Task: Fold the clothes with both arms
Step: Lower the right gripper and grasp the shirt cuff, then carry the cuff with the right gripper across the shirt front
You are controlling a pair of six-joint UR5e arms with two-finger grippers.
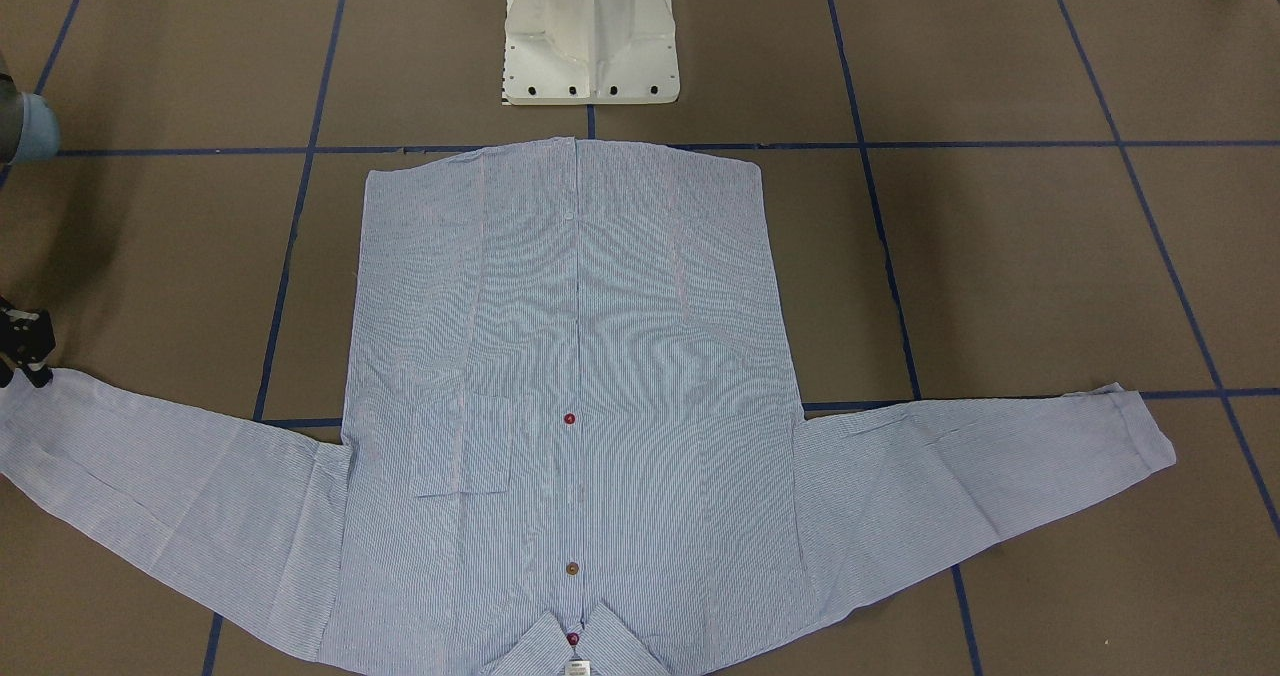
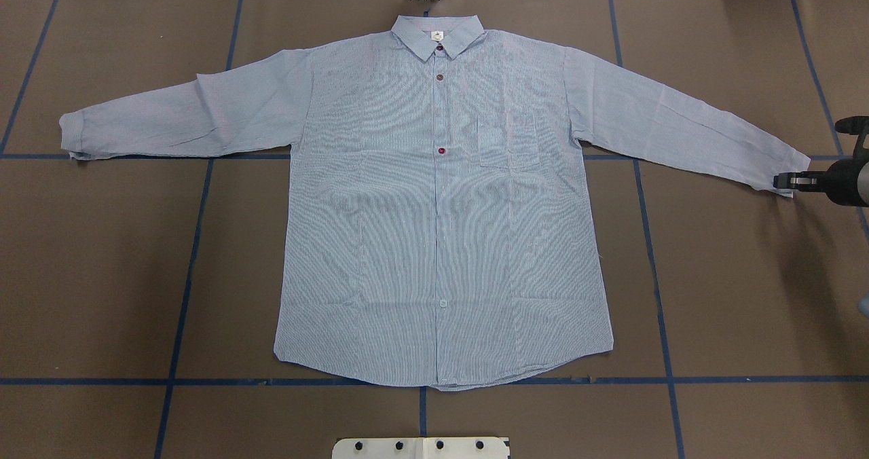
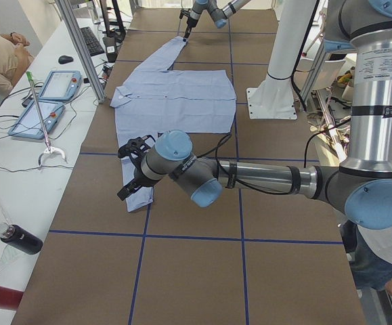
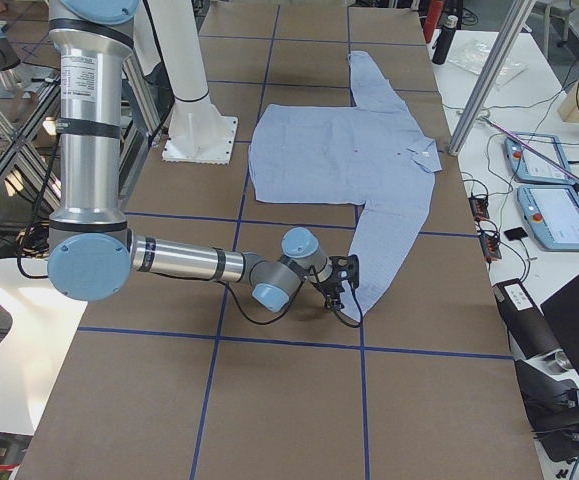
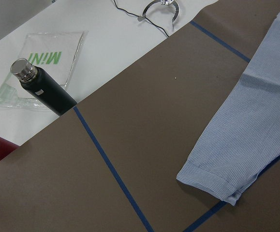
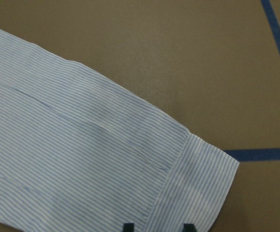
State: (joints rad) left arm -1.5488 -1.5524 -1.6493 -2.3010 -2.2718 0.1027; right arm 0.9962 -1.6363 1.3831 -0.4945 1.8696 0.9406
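The light blue-and-white striped shirt (image 2: 441,228) lies flat, front up and buttoned, with its collar at the table's far side and both sleeves spread out. My right gripper (image 2: 789,182) is at the end of the right-hand sleeve. In the right wrist view its fingertips (image 6: 128,226) stand apart just over the cuff (image 6: 202,183), and it is half open and closing. My left gripper (image 3: 129,177) shows only in the exterior left view, above the other sleeve's cuff (image 5: 212,176). It is open.
The white pedestal base (image 1: 590,36) stands at the table's near edge, by the shirt's hem. Blue tape lines cross the brown table. A black bottle (image 5: 45,89) and teach pendants (image 3: 53,88) lie on the white side table past the left cuff.
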